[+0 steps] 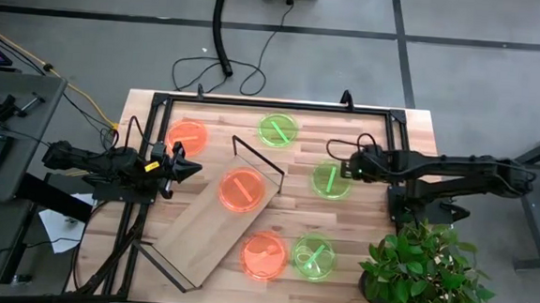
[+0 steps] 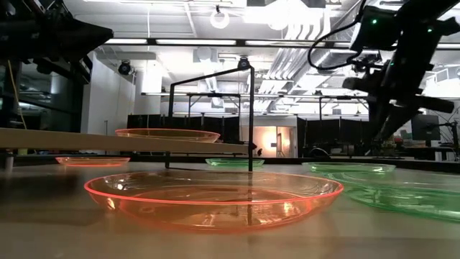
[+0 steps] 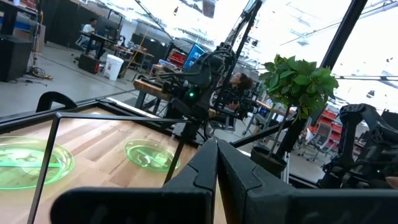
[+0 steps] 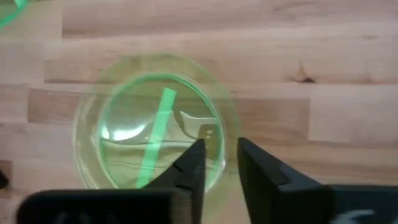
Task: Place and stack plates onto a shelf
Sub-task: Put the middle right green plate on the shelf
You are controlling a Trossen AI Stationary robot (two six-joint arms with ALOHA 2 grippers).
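The shelf (image 1: 211, 225) lies slantwise on the table, and one orange plate (image 1: 242, 189) rests on its far end. Two more orange plates (image 1: 188, 137) (image 1: 264, 255) and three green plates (image 1: 278, 129) (image 1: 331, 180) (image 1: 313, 257) lie flat on the table. My right gripper (image 1: 346, 164) is open above the far right rim of the middle green plate (image 4: 155, 124); one finger is over the plate's inside and one beyond its rim. My left gripper (image 1: 194, 168) is shut and empty, left of the shelf's far end.
A potted plant (image 1: 422, 269) stands at the table's near right corner. A black tube frame (image 1: 273, 103) runs along the far and side edges. The shelf's wire end frames (image 1: 258, 155) stick up. In the low view an orange plate (image 2: 215, 198) lies nearest.
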